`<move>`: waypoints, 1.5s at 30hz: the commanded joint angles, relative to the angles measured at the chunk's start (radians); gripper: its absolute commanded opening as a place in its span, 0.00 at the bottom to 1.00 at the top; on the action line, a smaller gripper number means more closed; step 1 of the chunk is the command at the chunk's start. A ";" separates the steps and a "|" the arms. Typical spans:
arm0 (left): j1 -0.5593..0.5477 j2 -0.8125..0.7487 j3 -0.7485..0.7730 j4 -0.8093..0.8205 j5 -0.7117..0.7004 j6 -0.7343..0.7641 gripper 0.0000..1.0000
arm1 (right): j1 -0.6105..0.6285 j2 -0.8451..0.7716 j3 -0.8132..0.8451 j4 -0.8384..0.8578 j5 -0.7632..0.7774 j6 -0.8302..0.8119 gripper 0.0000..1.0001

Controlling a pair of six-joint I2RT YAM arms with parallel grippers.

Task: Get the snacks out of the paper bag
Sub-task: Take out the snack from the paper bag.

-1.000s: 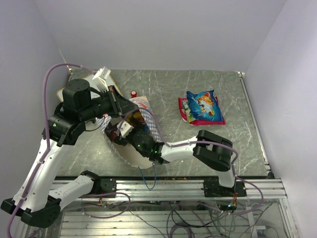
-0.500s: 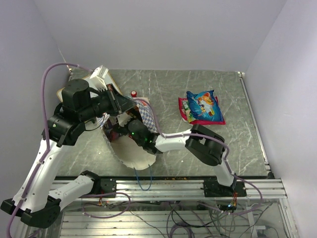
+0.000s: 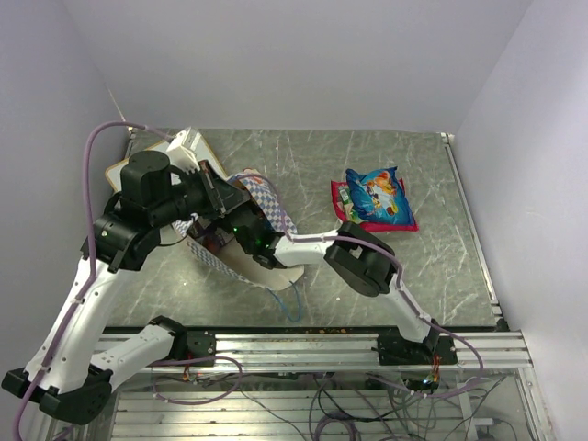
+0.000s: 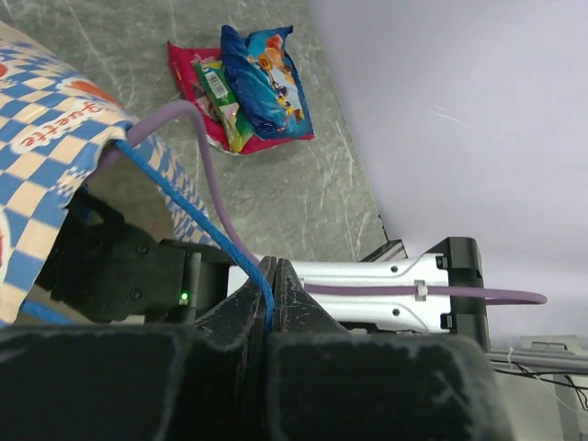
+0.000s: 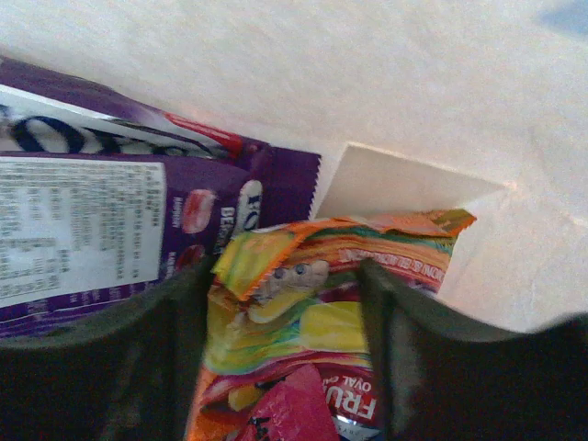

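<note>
Our right fingers (image 5: 413,367) have pushed deeper into the paper bag (image 3: 276,216), flanking an orange-yellow packet (image 5: 294,312) (clamped or not, we cannot tell) beside a purple packet (image 5: 110,220). Left fingers (image 4: 220,335) pinch the blue cord handle (image 4: 241,264); other snacks (image 3: 377,200) lie on the bench (image 3: 441,257).

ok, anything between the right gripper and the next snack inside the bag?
Partly, a pink-red wrapper. In the right wrist view the right gripper has one finger on each side of the orange-and-yellow packet, and the wrapper lies over its lower part. The purple packet lies beside it, not over it. The paper bag wall is behind.
</note>
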 commanded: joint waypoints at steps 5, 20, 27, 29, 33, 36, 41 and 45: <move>-0.008 -0.085 0.026 -0.054 -0.072 -0.009 0.07 | -0.055 0.008 -0.029 -0.067 -0.028 0.049 0.25; -0.008 -0.108 0.019 -0.071 -0.190 -0.025 0.07 | -0.045 -0.330 -0.295 -0.026 -0.364 0.115 0.00; -0.008 -0.108 0.026 -0.052 -0.171 -0.002 0.07 | -0.035 -0.434 -0.354 0.036 -0.476 0.099 0.00; -0.008 -0.092 0.047 -0.059 -0.172 0.011 0.07 | -0.032 -0.446 -0.342 0.044 -0.523 0.090 0.00; -0.008 -0.071 0.089 -0.072 -0.193 0.024 0.07 | -0.028 -0.480 -0.314 0.069 -0.606 0.105 0.00; -0.008 -0.073 0.079 -0.050 -0.180 0.006 0.07 | -0.016 -0.522 -0.313 0.096 -0.645 0.129 0.00; -0.008 -0.091 0.043 -0.014 -0.169 -0.019 0.07 | -0.006 -0.586 -0.324 0.118 -0.689 0.194 0.00; -0.008 -0.089 0.035 0.006 -0.164 -0.022 0.07 | -0.005 -0.601 -0.314 0.074 -0.650 0.231 0.00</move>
